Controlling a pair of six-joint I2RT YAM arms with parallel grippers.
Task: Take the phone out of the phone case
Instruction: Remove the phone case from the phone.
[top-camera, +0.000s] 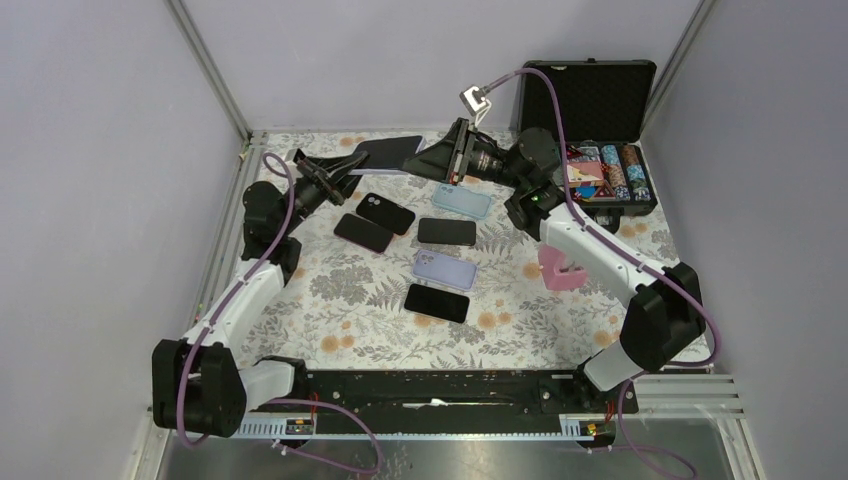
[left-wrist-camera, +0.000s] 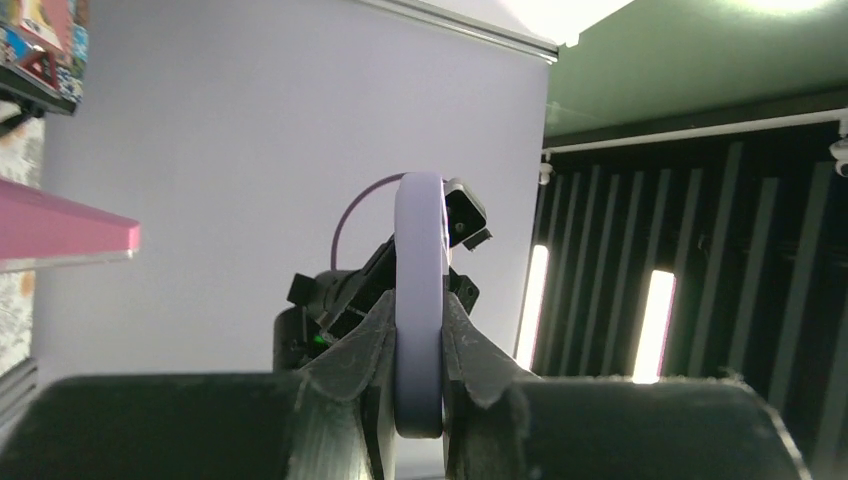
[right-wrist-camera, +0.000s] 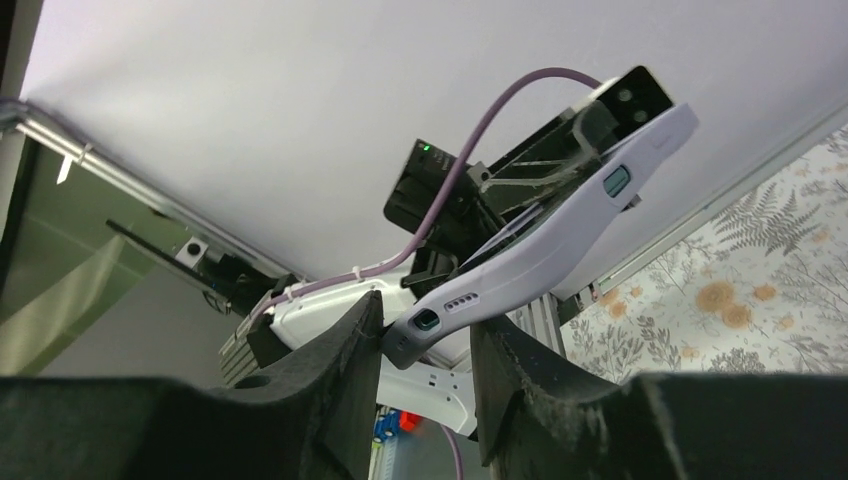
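Identify the left arm (top-camera: 235, 295) and the right arm (top-camera: 600, 250) by the same build: smooth white link shells between bulky black joint housings (top-camera: 195, 385). You will find a purple cable (right-wrist-camera: 497, 103) routed along the outside of each arm (a small green indicator lamp (top-camera: 537, 197) glows on the wrist housing). The left gripper (left-wrist-camera: 418, 335) and the right gripper (right-wrist-camera: 425, 335) carry matte black, wedge-shaped fingers (right-wrist-camera: 335, 370) with a coarse, grainy surface.

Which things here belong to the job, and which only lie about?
Job: lavender phone case, phone in it, left gripper, right gripper.
Lying about: clear case, lavender phone, nearest black phone, pink stand, poker chip case.
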